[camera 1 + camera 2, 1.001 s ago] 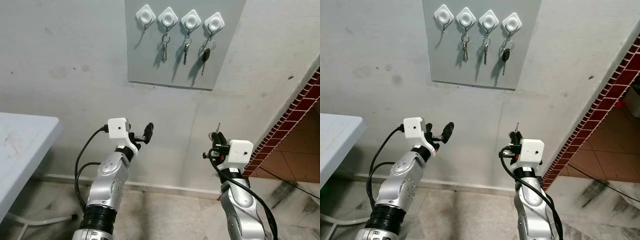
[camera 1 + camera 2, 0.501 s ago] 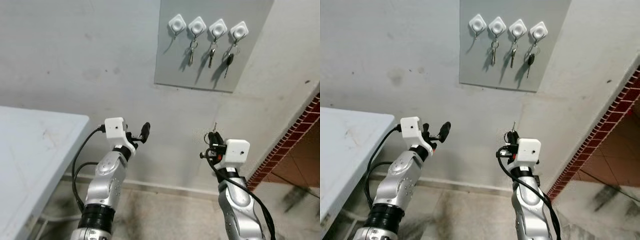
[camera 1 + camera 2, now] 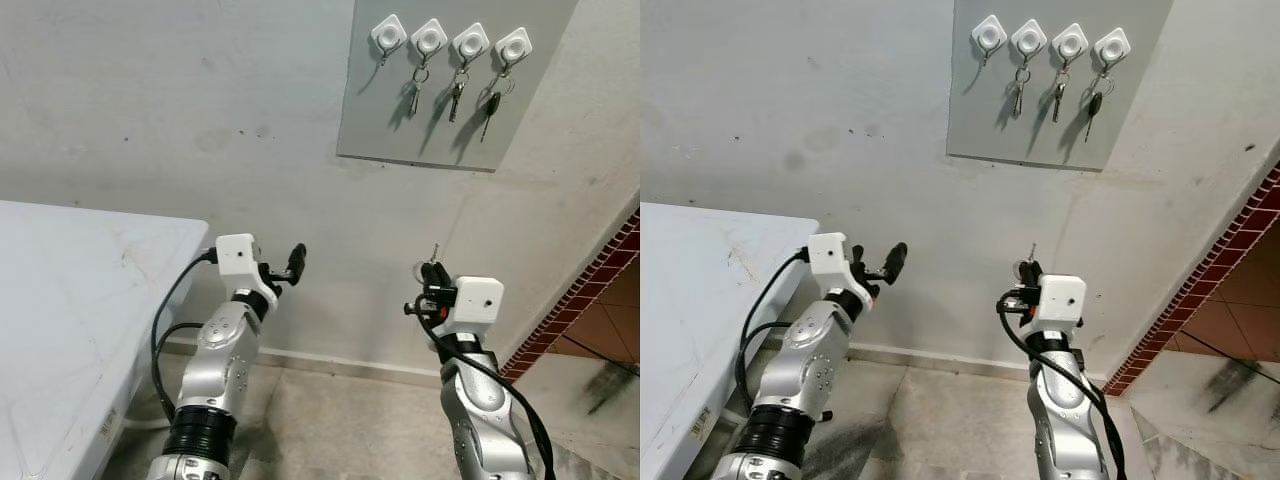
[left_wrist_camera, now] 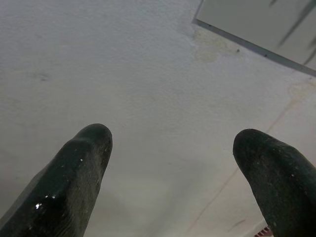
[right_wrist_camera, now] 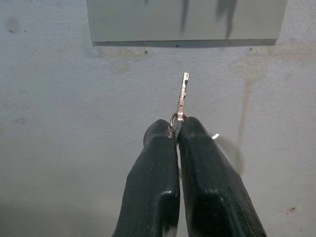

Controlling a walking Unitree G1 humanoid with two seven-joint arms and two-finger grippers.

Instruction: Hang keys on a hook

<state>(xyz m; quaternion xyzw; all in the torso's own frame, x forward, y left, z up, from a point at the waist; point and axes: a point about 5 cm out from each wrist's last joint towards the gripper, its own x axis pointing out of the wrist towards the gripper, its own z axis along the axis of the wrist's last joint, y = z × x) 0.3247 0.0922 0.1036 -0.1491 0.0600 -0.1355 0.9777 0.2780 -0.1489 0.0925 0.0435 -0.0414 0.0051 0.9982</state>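
Right tool [image 5: 177,132] pinching thin metal key [image 5: 182,96]; left tool [image 4: 173,163] wide, black fingertips rounded.

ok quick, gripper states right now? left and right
Left gripper: open, holding nothing, pointed at the wall.
Right gripper: shut on a key, its blade sticking up past the fingertips.

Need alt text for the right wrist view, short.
The right gripper pinches a key between its two shut black fingers, the key's blade sticking up past the fingertips. Behind it is a pale wall, with the lower edge of a grey panel above.
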